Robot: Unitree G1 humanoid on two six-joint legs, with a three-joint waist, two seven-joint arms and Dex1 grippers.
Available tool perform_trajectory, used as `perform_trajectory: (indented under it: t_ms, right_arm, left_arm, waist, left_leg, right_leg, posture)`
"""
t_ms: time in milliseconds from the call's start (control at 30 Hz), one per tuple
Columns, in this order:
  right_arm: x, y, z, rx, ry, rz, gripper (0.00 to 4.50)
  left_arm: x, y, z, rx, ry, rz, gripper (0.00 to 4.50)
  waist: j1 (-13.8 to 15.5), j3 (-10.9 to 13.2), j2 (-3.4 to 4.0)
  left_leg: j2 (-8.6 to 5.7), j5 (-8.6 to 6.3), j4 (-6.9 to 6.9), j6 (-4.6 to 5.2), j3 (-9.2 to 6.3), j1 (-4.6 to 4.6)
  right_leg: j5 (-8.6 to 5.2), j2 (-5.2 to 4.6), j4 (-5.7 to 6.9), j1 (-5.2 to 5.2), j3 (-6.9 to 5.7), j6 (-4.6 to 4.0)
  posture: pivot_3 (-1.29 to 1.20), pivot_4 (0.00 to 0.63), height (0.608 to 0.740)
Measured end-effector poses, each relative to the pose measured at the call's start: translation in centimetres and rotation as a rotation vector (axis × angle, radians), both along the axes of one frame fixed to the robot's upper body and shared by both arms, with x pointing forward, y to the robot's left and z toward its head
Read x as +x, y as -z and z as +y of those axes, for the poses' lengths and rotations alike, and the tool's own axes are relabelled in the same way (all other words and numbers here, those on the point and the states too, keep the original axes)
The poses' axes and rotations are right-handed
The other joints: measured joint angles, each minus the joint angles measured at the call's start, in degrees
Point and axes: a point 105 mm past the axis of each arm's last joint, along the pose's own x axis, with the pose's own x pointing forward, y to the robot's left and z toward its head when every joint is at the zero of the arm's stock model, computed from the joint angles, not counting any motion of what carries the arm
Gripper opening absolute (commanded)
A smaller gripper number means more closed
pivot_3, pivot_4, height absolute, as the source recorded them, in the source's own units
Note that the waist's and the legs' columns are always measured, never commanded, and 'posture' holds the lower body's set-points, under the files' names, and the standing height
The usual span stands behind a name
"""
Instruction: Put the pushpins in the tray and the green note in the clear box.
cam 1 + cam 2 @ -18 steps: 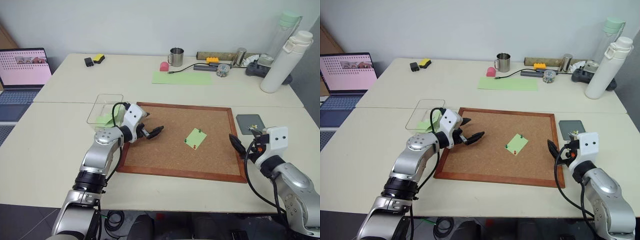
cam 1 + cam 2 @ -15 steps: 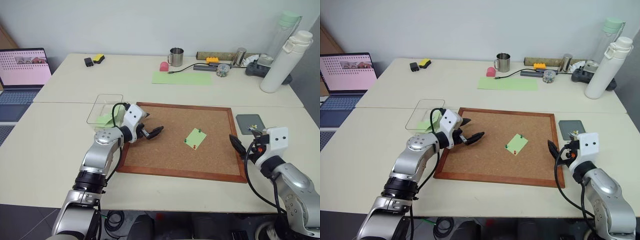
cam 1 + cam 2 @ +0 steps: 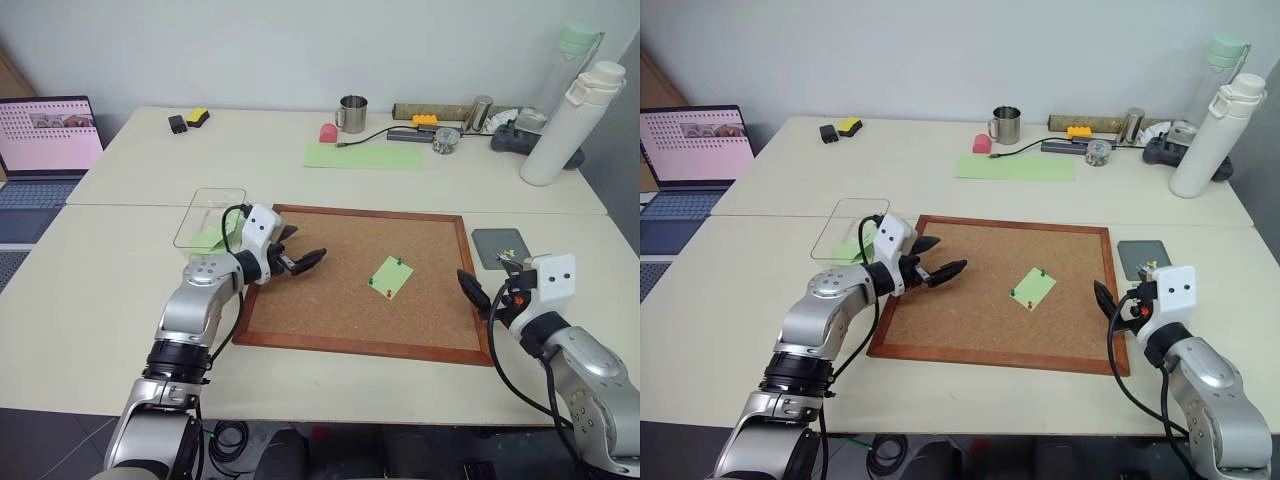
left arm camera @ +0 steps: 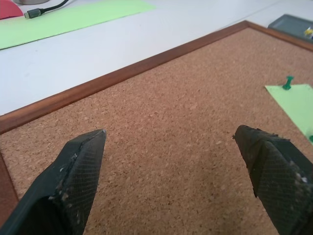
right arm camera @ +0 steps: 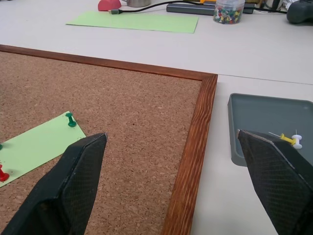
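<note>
The green note [image 3: 390, 275] lies on the cork board [image 3: 330, 310], right of its middle, held by a few pushpins: a green one [image 3: 399, 262] at its far corner and a red one [image 3: 387, 293] at its near edge. The dark grey tray [image 3: 496, 243] sits right of the board with a yellow pushpin [image 5: 286, 140] and a white one in it. The clear box [image 3: 203, 206] stands left of the board with green paper inside. My left gripper [image 3: 300, 262] hovers open over the board's left part. My right gripper [image 3: 488, 277] stands open at the board's right edge, next to the tray.
A large pale green sheet [image 3: 362, 155], a metal mug [image 3: 351, 113], a jar of pins [image 3: 446, 140] and a white bottle [image 3: 565, 125] stand on the far table. A laptop [image 3: 45, 140] sits at the far left.
My left hand has barely moved over the board, still open. The right arm and the note have not moved.
</note>
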Motion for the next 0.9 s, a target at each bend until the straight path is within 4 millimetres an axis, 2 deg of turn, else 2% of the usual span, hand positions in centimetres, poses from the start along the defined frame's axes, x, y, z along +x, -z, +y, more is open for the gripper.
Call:
perform_trajectory:
  t_ms: [433,700,800,900]
  right_arm:
    - [0.2,-0.6,1.2,0.019,-0.052,-0.005,4.45]
    - [0.4,-1.0,2.2,-0.002,-0.120,-0.007,4.50]
    - [0.9,-1.7,3.1,-0.001,-0.165,-0.028,4.50]
    - [1.4,-1.5,4.0,-0.004,-0.208,-0.014,4.50]
  left_arm:
    - [-0.2,-0.8,-0.2,-0.012,0.027,-0.021,4.50]
    - [-1.0,-2.2,-1.1,-0.083,0.104,-0.036,2.98]
    - [-1.4,-2.1,-1.3,-0.082,0.132,-0.032,2.42]
    - [-1.7,-1.8,-1.2,-0.062,0.149,-0.027,1.93]
  waist:
    - [0.00,0.00,0.00]
    - [-0.05,0.00,0.00]
    - [-0.10,0.00,0.00]
    - [-0.08,0.00,-0.01]
  left_leg:
    - [0.00,0.00,0.00,0.00,0.00,0.00]
    - [0.00,0.00,0.00,0.00,0.01,0.01]
    - [0.00,0.00,0.00,0.00,0.00,0.01]
    - [0.01,0.00,0.01,0.00,0.00,0.01]
  right_leg:
    - [0.00,0.00,0.00,0.00,0.00,0.00]
    - [0.00,0.00,0.00,0.00,0.01,0.00]
    - [0.00,0.00,0.00,0.00,0.00,0.00]
    - [0.00,0.01,-0.01,0.00,0.00,0.00]
  posture:
    - [0.00,0.150,0.740]
    - [0.00,0.150,0.740]
    - [0.00,0.150,0.740]
    - [0.00,0.150,0.740]
